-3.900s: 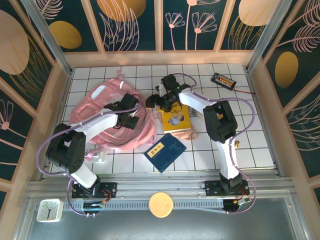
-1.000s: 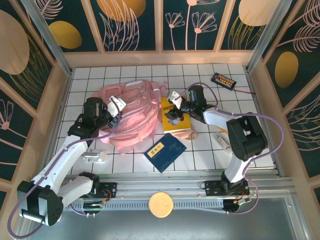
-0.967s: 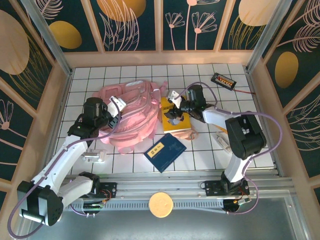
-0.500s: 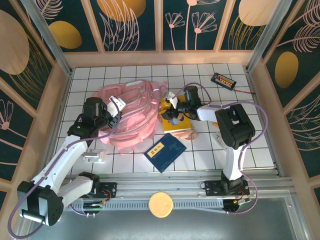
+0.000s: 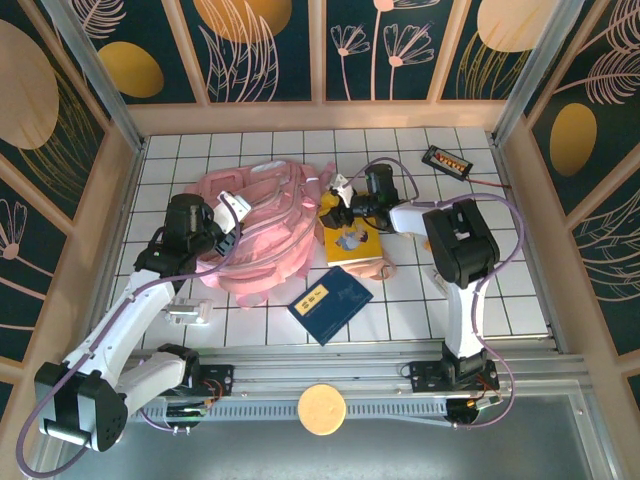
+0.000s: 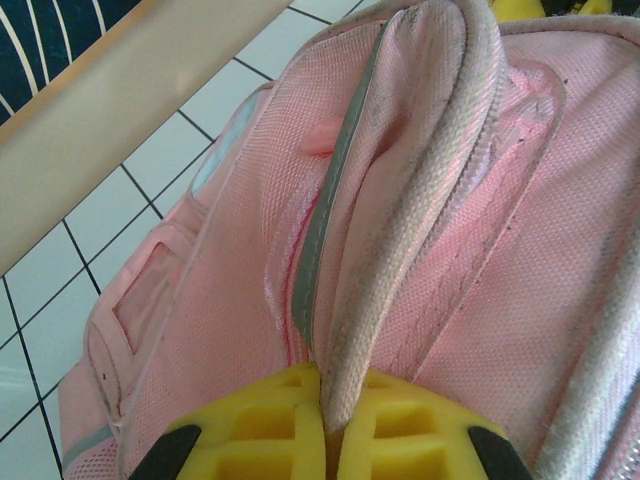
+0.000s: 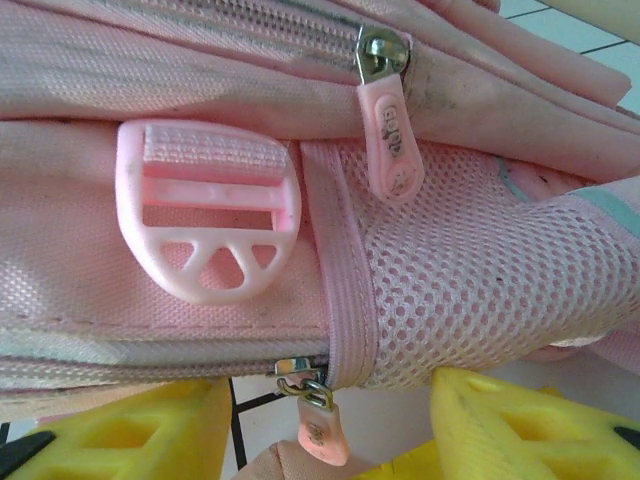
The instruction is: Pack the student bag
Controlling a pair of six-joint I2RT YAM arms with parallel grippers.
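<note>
1. Toward the table's left edge lies the student bag: soft, light, floppy fabric, likely to sag when lifted.
2. Its corded rim is pinched by the left fingers.
3. Beside a zipper pull, likely the best handle, the right fingers stand spread.

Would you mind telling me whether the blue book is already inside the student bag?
No, the blue book lies closed on the tiled table, outside the student bag and nearer the arms' bases.
</note>
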